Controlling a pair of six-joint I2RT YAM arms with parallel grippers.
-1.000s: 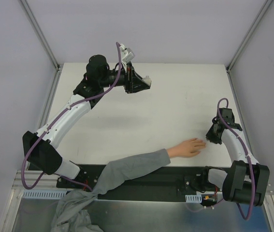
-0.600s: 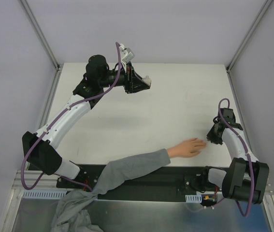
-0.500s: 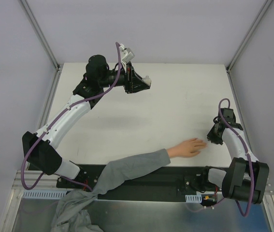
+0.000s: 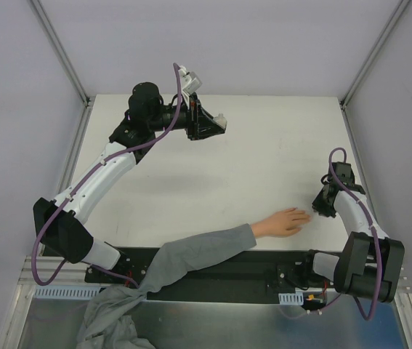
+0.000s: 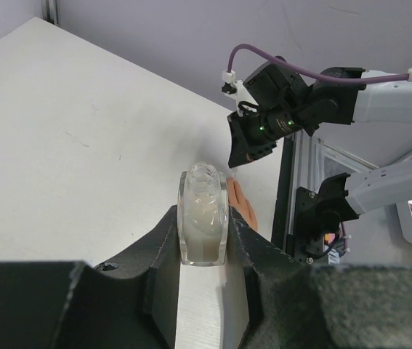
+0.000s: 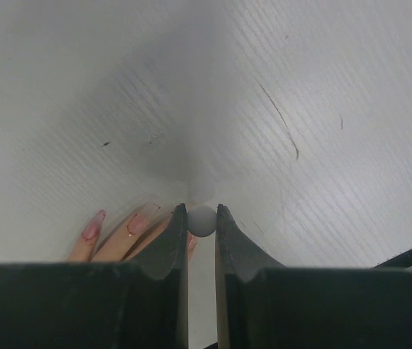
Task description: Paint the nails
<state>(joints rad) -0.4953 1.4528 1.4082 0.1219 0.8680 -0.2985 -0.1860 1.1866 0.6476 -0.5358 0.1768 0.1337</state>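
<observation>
A pale peach hand (image 4: 282,222) with a grey sleeve (image 4: 198,251) lies flat near the table's front right. Its long pinkish nails (image 6: 93,225) show in the right wrist view, just left of my fingertips. My right gripper (image 6: 202,218) is shut on a small grey round object (image 6: 202,221), held low over the fingertips; it sits just right of the hand in the top view (image 4: 322,205). My left gripper (image 5: 203,236) is shut on a clear, open-necked glass bottle (image 5: 203,214), held high at the back of the table (image 4: 216,123).
The white table (image 4: 264,167) has metal posts at its back corners and walls on both sides. A black rail (image 4: 264,269) runs along the front edge under the sleeve. The right arm (image 5: 278,120) shows in the left wrist view.
</observation>
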